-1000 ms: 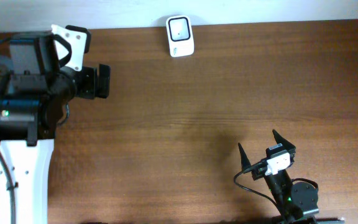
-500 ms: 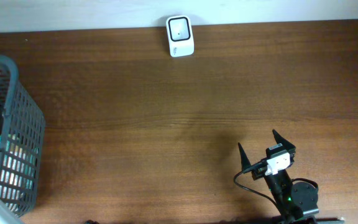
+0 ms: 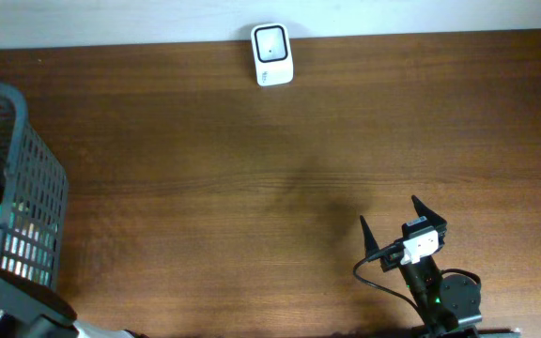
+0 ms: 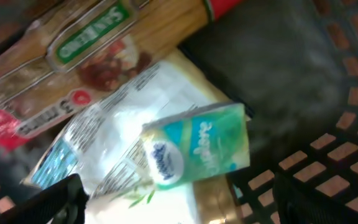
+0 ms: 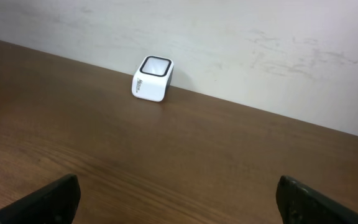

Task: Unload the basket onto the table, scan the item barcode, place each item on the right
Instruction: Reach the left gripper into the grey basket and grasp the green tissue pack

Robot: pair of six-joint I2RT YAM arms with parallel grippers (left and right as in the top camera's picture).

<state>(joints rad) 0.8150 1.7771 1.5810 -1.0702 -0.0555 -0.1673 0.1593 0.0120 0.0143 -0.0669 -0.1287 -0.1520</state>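
Overhead: the scanner [image 3: 272, 54] stands at the surface's [image 3: 252, 169] far edge and the basket [image 3: 26, 188] at its left. The right tool [image 3: 388, 210] is spread wide, holding nothing.
Left wrist: the left tool [image 4: 179, 186] gapes over a tissue pack [image 4: 197, 146] lying on packets [image 4: 104, 143] in the basket.
Right wrist: the scanner is well ahead of the parted fingers [image 5: 55, 198].

My table [image 3: 252, 169] is dark brown with fine wood grain. The scanner [image 3: 271, 54] is white with a black-rimmed window. The basket [image 3: 26, 216] is blue-grey mesh. In it, a pack [image 4: 197, 152] shows teal, green and white. A bag [image 4: 117, 118] is white with blue print. A blurred packet [image 4: 73, 50] looks tan with a green label and red patches. My right claw [image 3: 388, 210] is black with a white block.
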